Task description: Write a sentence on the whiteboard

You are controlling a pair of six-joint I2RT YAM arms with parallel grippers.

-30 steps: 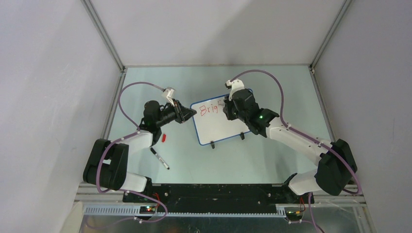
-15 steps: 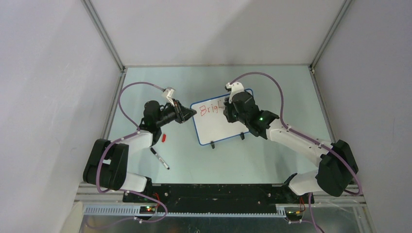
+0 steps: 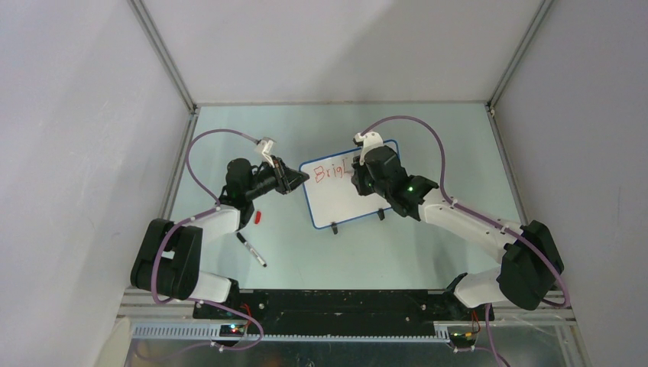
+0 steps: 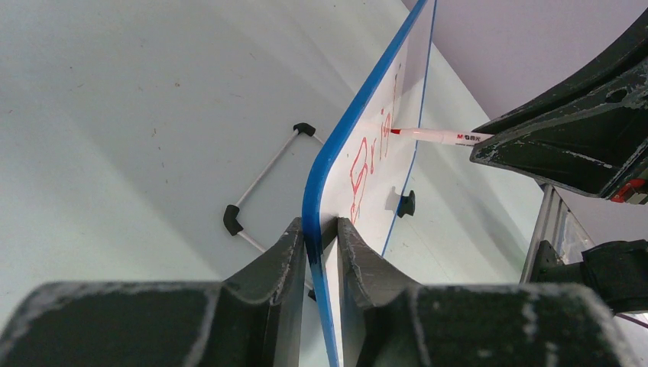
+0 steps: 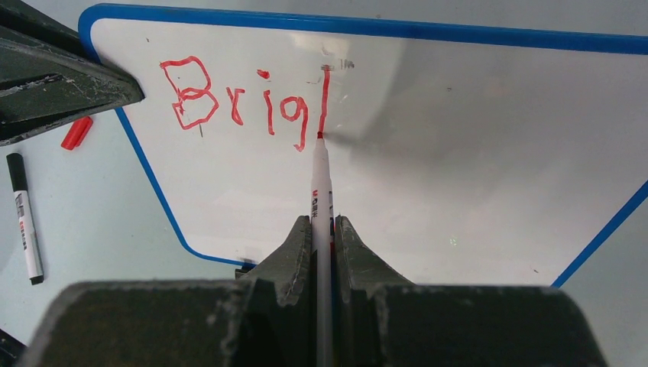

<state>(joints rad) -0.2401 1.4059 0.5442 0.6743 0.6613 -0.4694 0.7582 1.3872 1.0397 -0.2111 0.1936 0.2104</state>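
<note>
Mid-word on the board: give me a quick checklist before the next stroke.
1. Left gripper clamps the whiteboard edge: ok.
2. Right gripper shut on the red marker: ok.
3. Marker tip touching the board at the foot of the vertical stroke: ok.
4. Sentence reads "Brig" plus one stroke, legible: ok.
5. Blank board to the right for more letters: ok.
6. Tip pressure: cannot tell.

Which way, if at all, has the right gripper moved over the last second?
Yes. In the top view the right gripper has shifted slightly toward the arm bases, away from the whiteboard's far rim, pulling the marker with it.
</note>
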